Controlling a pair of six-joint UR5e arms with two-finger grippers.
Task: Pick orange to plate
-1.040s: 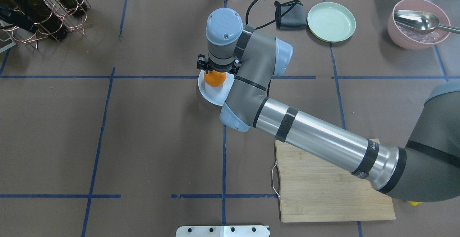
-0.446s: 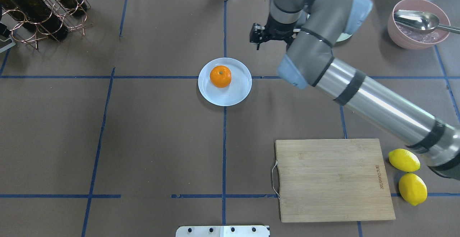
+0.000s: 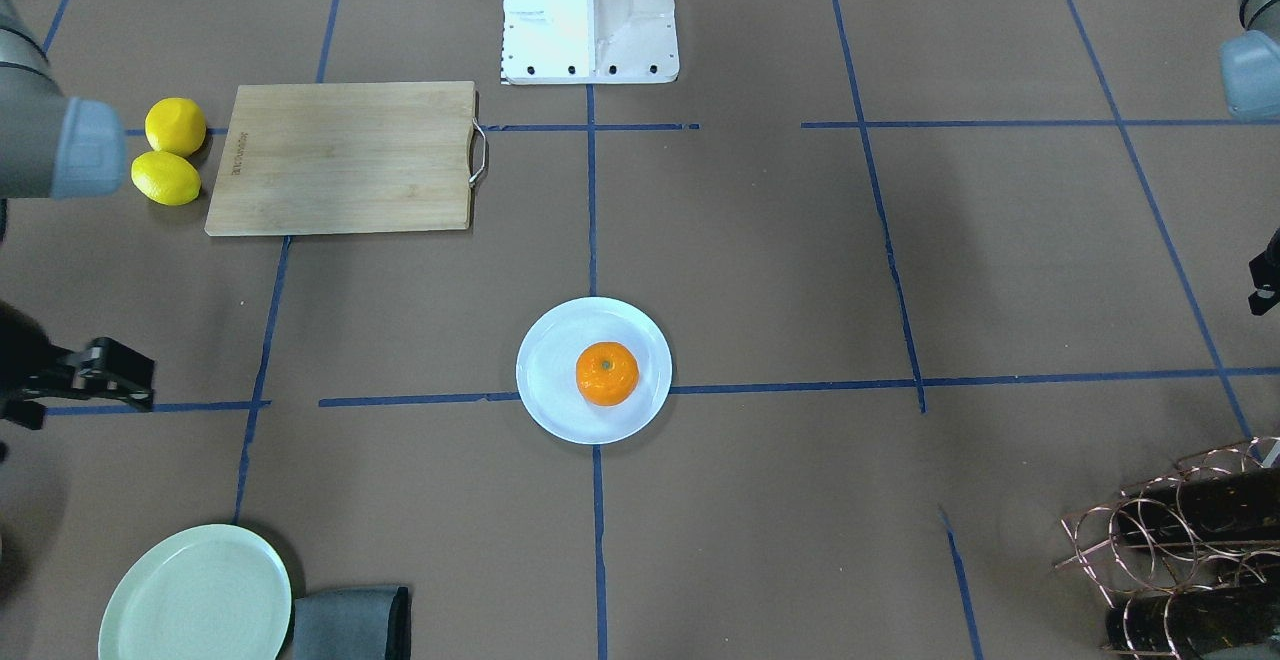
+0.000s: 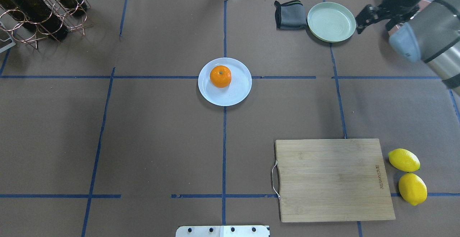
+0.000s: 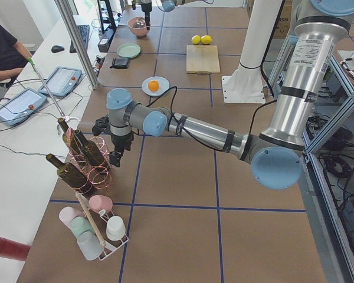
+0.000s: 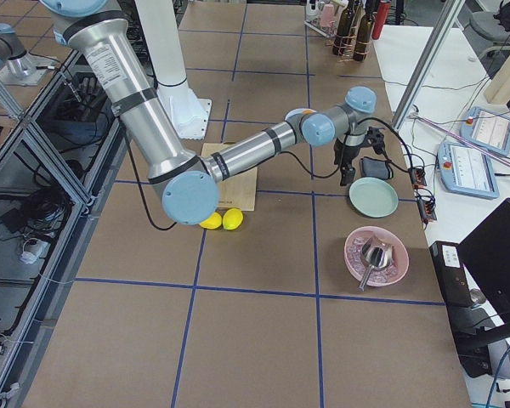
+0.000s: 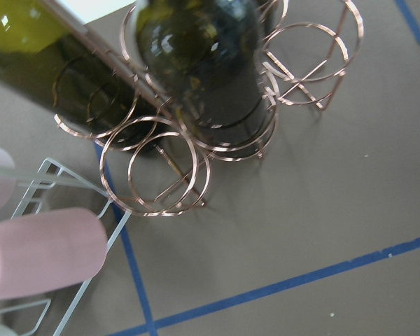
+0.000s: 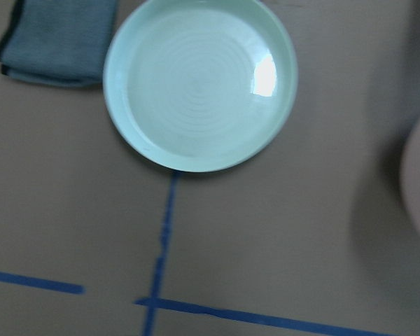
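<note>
The orange [image 4: 220, 76] rests on the pale bluish-white plate [image 4: 237, 94] at the table's middle, a little off its centre; the front view shows the orange [image 3: 607, 373] and plate [image 3: 545, 380] too. Nothing touches them. My right gripper [image 4: 360, 23] hangs open and empty far to the right, beside the mint-green plate [image 4: 331, 21], and appears at the front view's left edge [image 3: 135, 381]. My left gripper [image 5: 115, 154] hovers by the wine-bottle rack [image 5: 85, 159]; only a sliver shows at the front view's right edge, but it is open and empty.
A grey cloth [image 4: 290, 15] lies beside the green plate. A pink bowl with a metal scoop [image 6: 376, 255] stands at the far right. A wooden cutting board [image 4: 332, 179] and two lemons [image 4: 408, 176] sit at the near right. The right wrist view looks down on the green plate [image 8: 200, 82].
My right gripper let go of the orange, leaving it on the plate, then rose and swung right to the green plate. The lemons came into view.
</note>
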